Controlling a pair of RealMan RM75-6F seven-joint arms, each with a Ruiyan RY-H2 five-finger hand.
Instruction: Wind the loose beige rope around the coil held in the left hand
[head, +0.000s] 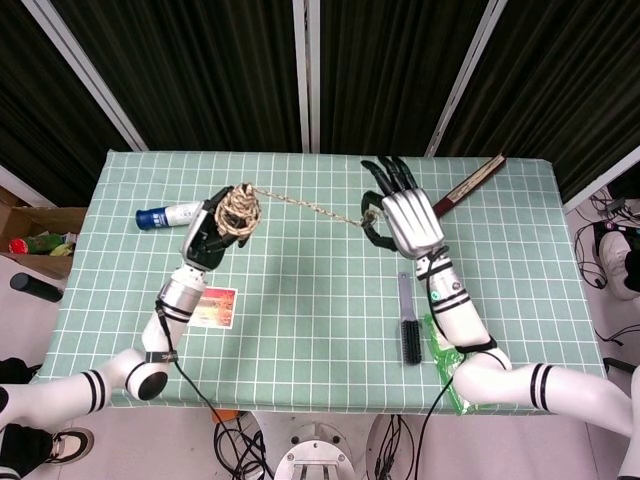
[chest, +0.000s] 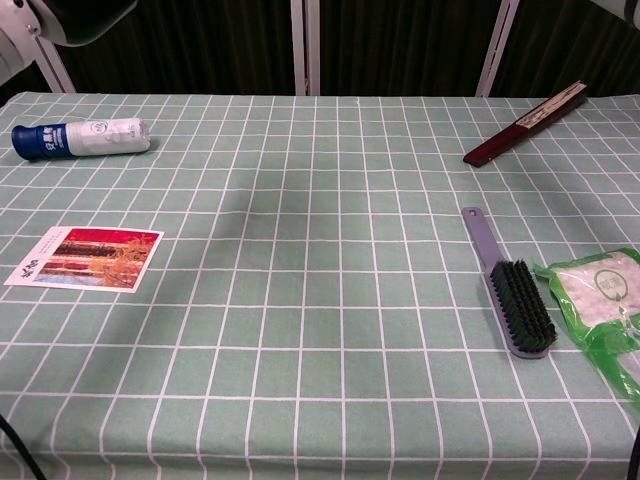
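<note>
In the head view my left hand (head: 215, 228) is raised at the left and grips the beige rope coil (head: 238, 208). From the coil a loose length of rope (head: 305, 207) runs taut to the right. Its far end is pinched in my right hand (head: 400, 215), which is raised at centre right with its back to the camera and its other fingers spread. In the chest view both hands are above the frame; only a bit of each arm (chest: 50, 15) shows, at the top left and top right corners.
On the green checked table (chest: 320, 250) lie a blue-and-white bottle (chest: 80, 138) at the far left, a photo card (chest: 85, 256), a purple brush (chest: 512, 288), a green packet (chest: 598, 300) at the right edge and a dark red folded fan (chest: 525, 124) at the far right.
</note>
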